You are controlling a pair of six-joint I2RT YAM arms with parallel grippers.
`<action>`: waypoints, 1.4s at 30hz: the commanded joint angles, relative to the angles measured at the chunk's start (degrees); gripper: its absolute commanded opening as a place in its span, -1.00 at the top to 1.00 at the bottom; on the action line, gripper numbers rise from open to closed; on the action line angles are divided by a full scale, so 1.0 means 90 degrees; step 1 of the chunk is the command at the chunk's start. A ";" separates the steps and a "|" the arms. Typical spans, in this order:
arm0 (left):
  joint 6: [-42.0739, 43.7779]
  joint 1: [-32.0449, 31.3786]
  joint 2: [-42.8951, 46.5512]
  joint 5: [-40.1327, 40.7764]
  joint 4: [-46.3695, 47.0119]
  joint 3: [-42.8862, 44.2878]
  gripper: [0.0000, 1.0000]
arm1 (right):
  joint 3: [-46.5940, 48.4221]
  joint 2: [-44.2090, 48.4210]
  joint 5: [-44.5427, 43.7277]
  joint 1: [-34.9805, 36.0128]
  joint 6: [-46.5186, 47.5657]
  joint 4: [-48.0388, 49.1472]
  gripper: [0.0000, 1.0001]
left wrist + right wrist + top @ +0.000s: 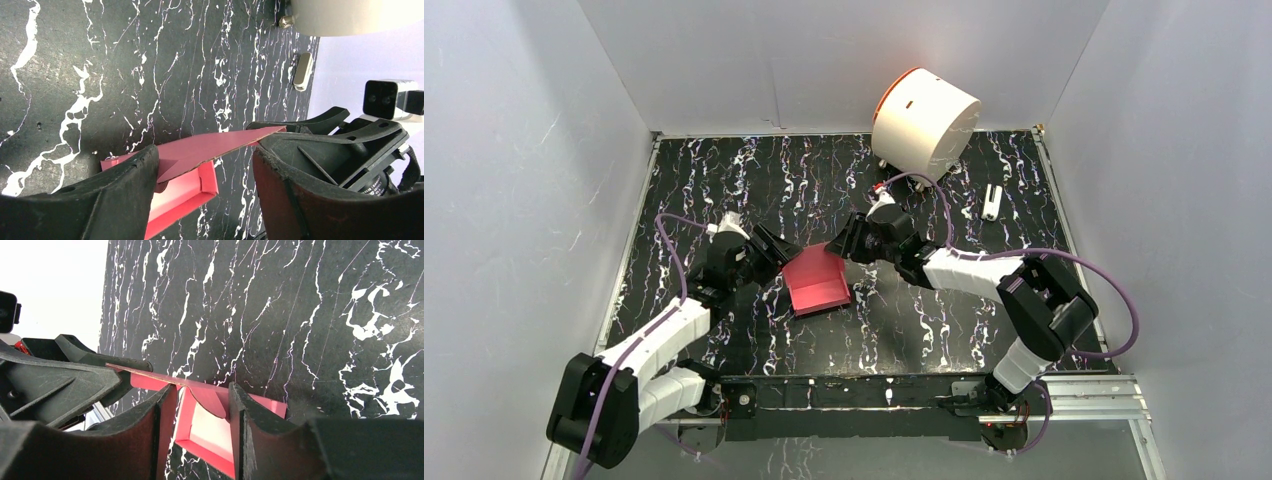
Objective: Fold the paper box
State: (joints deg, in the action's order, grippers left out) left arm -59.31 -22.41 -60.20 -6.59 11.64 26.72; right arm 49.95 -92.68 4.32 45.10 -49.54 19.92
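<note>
The paper box [816,281] is pink-red card, a shallow open tray on the black marbled table with its lid flap raised. My left gripper [774,256] is at its left side and my right gripper [845,245] at its far right corner. In the left wrist view the left gripper [206,152] stands open, wide apart, with the slanting lid [215,145] running between its fingers toward the right arm's fingers [300,125]. In the right wrist view the right gripper [202,390] is open with a narrower gap, and the lid's rounded tab [212,401] hangs between its fingers above the tray's inside [212,432].
A large white cylinder with an orange rim [924,122] lies at the back of the table. A small white object [992,202] lies at the back right. White walls close in the table on three sides.
</note>
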 commanded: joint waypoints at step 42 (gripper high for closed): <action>0.4525 -0.0016 -0.0352 0.0955 -0.4417 0.2996 -0.58 | 0.2345 -0.0333 0.0684 -0.0244 0.5585 -0.3488 -0.26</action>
State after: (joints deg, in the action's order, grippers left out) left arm -28.67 -22.61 -62.83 3.03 -17.12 49.67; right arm 64.71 -96.38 6.63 44.91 -6.39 0.49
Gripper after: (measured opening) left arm 0.789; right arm 0.621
